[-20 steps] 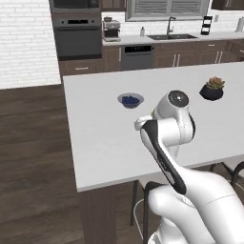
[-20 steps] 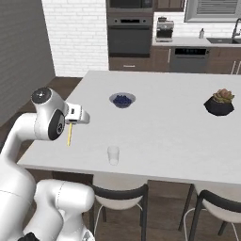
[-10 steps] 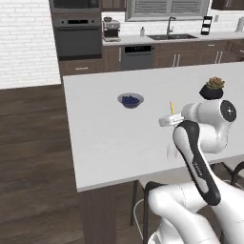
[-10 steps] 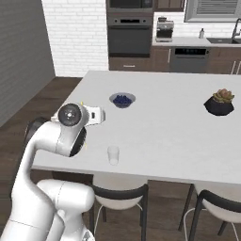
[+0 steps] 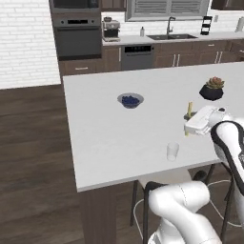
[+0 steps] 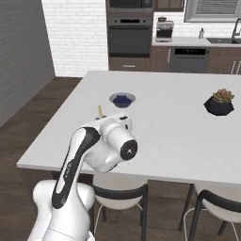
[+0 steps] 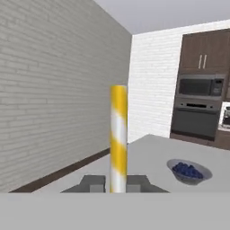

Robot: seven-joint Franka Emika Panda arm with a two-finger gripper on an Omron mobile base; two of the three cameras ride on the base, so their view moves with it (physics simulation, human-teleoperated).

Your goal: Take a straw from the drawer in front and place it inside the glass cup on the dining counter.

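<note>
Rendered home kitchen, open-plan. Built-in wall oven [image 5: 78, 41] with microwave [image 7: 199, 86] above, set in dark brown cabinets [image 7: 204, 54]; sink with faucet [image 5: 170, 34] under a window; dishwasher [image 5: 136, 56], coffee maker [image 5: 111, 28]. White brick walls [image 6: 75, 35], dark wood floor [image 5: 33, 157], white-topped dining counter [image 5: 105, 138] with black-backed stools [image 6: 120, 195].

open counter [image 5: 105, 138] around glass cup [image 5: 172, 151]

The straw [image 7: 118, 134] is banded yellow and white. The tabletop [image 5: 109, 133] is white over a dark brown base. A grey bowl [image 5: 130, 100] holds dark blue berries; the glass cup [image 5: 172, 151] is clear.
</note>
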